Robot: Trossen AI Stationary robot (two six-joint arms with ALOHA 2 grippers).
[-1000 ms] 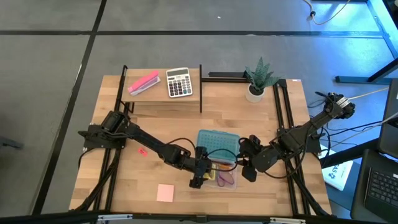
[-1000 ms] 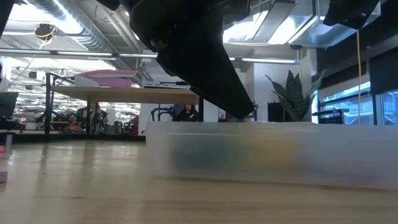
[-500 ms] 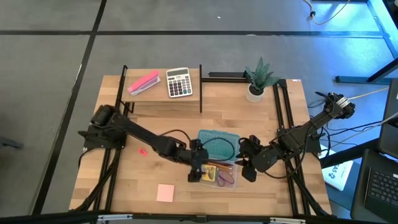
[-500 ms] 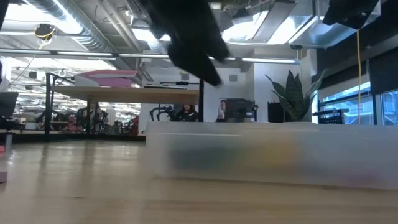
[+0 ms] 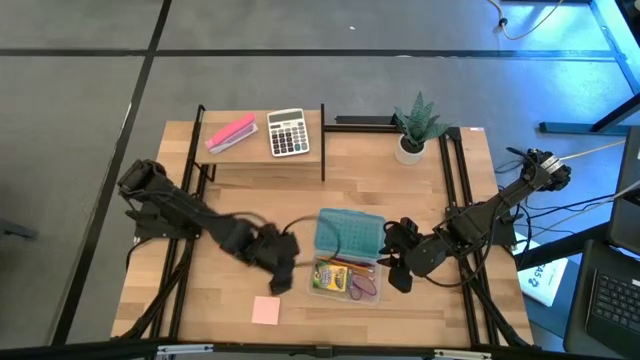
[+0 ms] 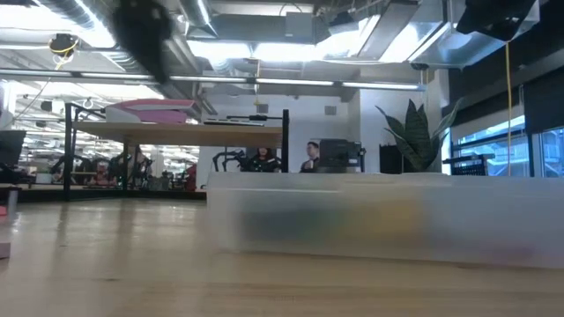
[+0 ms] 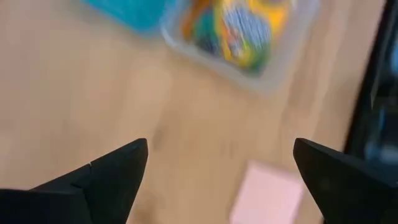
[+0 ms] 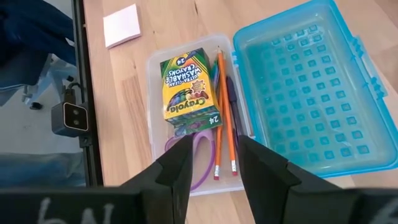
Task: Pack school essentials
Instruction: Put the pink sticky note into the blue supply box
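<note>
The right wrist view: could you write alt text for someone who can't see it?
A clear pencil case on a wooden table holds a Crayola crayon box, orange pencils and purple-handled scissors, its blue lid lying open beside it. The right tool hovers above, and a pink notepad lies farther off.

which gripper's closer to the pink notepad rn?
Left. The left gripper hangs open just above and beside the pink notepad. The right gripper sits across the clear pencil box, on its far side.
</note>
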